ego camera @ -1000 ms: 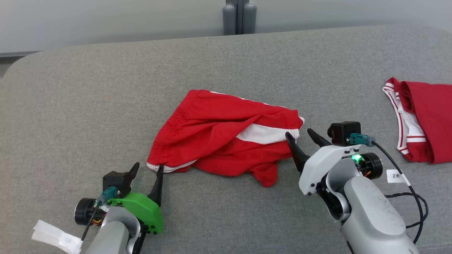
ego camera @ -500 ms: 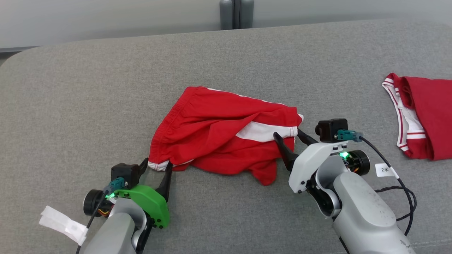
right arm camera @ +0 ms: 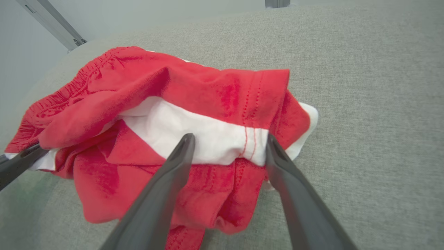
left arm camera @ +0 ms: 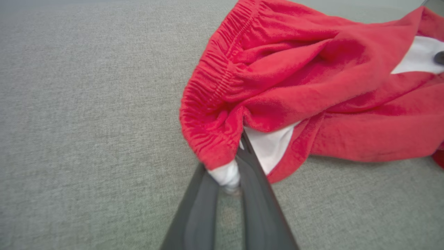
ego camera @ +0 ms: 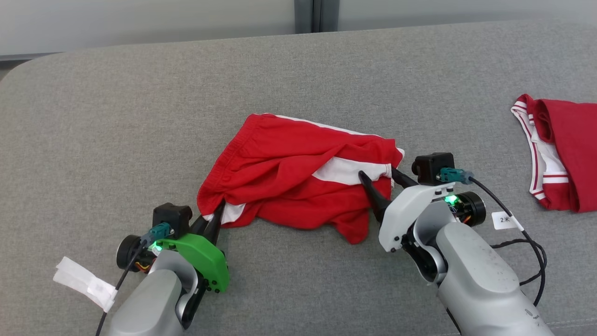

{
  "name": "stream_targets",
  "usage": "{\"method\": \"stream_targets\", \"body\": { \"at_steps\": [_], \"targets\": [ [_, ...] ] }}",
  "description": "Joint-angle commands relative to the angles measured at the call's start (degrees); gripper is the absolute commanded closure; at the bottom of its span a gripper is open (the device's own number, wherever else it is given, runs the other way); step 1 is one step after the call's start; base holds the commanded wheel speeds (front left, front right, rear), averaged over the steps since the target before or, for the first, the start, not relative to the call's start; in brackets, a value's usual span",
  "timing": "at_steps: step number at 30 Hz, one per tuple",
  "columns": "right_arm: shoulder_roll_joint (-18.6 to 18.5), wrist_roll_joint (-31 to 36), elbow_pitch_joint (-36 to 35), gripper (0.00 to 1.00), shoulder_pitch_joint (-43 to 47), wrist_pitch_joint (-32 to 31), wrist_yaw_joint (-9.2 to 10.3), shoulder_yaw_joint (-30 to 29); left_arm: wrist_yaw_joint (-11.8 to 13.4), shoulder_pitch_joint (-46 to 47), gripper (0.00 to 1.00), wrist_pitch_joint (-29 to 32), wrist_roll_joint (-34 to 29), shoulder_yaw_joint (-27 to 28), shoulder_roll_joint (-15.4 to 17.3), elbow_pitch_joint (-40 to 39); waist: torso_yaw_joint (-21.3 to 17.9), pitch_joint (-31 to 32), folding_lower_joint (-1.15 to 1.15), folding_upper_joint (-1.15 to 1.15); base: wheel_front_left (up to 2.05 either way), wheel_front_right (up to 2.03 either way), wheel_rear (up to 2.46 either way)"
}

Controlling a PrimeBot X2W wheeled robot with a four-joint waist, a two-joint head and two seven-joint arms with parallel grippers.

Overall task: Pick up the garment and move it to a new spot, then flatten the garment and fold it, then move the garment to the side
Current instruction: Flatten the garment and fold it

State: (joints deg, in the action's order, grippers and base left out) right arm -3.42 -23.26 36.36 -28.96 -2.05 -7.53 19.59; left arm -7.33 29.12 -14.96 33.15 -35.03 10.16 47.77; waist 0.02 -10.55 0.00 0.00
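The garment [ego camera: 298, 182] lay crumpled near the middle of the grey padded surface [ego camera: 140, 116]. The left gripper [ego camera: 211, 223] was clamped on a small white-trimmed corner by the waistband. The right gripper [ego camera: 378, 175] stood with its fingers apart, straddling the white band at the opposite end without gripping it. Risk: a lift on the left pinch alone could pull the thin corner free or bunch the cloth. If the right fingers closed on several layers, flattening would likely be hindered.
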Motion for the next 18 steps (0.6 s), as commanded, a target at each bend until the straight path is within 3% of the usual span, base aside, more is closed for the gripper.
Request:
{"method": "stream_targets", "body": {
  "at_steps": [1,2,9,18],
  "targets": [
    [-0.3,0.5,0.1,0.79,-0.8,0.7,0.10,0.1,-0.2,0.9,1.00,-0.3,0.9,-0.4,0.5,-0.3,-0.1,0.0,0.00,0.00,0.00,0.00,0.00],
    [-0.3,0.5,0.0,1.00,-1.0,1.2,0.10,0.1,-0.2,1.1,1.00,-0.3,1.1,-0.6,0.7,-0.5,-0.1,0.0,0.00,0.00,0.00,0.00,0.00],
    [-0.6,0.8,-1.4,1.00,-1.4,3.7,0.10,-0.2,-0.2,0.7,1.00,-0.3,1.7,-0.1,1.4,-3.6,0.1,0.8,0.00,0.00,0.00,0.00,0.00],
    [-3.9,-1.6,-12.2,1.00,3.9,4.7,0.11,-4.0,-0.2,-4.0,1.00,-0.3,9.5,0.6,2.2,-20.3,0.1,2.8,0.00,0.00,0.00,0.00,0.00]
  ]
}}
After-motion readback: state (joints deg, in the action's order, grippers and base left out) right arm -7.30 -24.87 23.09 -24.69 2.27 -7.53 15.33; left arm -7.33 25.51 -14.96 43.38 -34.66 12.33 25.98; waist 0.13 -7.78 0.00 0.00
